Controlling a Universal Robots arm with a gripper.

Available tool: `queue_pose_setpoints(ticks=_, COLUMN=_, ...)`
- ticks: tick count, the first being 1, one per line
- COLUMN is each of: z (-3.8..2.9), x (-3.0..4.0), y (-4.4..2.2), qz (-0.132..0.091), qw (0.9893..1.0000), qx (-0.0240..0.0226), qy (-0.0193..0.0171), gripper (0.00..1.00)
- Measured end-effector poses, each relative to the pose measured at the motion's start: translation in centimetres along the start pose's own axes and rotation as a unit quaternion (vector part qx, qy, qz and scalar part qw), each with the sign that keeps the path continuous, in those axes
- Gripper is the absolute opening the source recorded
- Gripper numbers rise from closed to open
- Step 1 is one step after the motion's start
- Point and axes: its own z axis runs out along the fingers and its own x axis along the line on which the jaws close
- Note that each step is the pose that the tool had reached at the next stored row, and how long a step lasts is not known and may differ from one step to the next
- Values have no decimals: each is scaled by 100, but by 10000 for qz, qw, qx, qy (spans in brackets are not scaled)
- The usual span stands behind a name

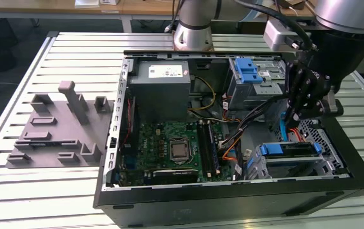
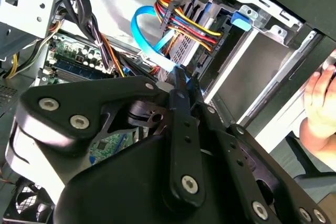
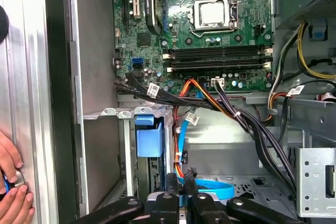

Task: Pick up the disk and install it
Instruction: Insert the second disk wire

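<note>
The bench (image 1: 16,191) is a slatted white metal top with plenty of bare room on the exterior view's left, where a grey plastic fixture (image 1: 57,129) of posts and slots stands near the open computer case (image 1: 233,195). The case lies on its side with the panel off, its black walls forming a closed rim around everything inside. Behind the bench, a wooden desk edge (image 1: 105,5) crosses the background.

Inside the case, the motherboard (image 1: 175,148) fills the floor near the exterior view's left wall, and the grey power supply (image 1: 162,88) sits at the far corner. A metal drive cage with a blue latch (image 1: 248,71) stands at the far side towards the exterior view's right.

The arm (image 1: 344,33) comes in over the case's right rim, and the gripper (image 1: 306,102) hangs inside, close to that wall, with little free room around it: bundled black and coloured cables (image 3: 247,124) and a blue ribbon cable (image 2: 149,35) run just beside it. The jaws look pressed close together with the blue cable between them.

The disk (image 1: 286,149), with its blue end tab, lies in the lower drive bay near the case's front corner, just below the gripper and apart from it.

A person's hand (image 3: 11,182) is at the bench's edge, apart from the case.
</note>
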Motion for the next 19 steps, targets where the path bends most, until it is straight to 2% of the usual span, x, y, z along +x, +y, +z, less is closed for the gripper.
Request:
queue_pose_setpoints(ticks=7, z=42, x=7, y=-22, qz=8, qw=10000, qx=-1, qy=1, gripper=16)
queue_pose_setpoints(ticks=19, z=62, x=15, y=-22, qz=8, qw=10000, qx=-1, qy=2, gripper=16)
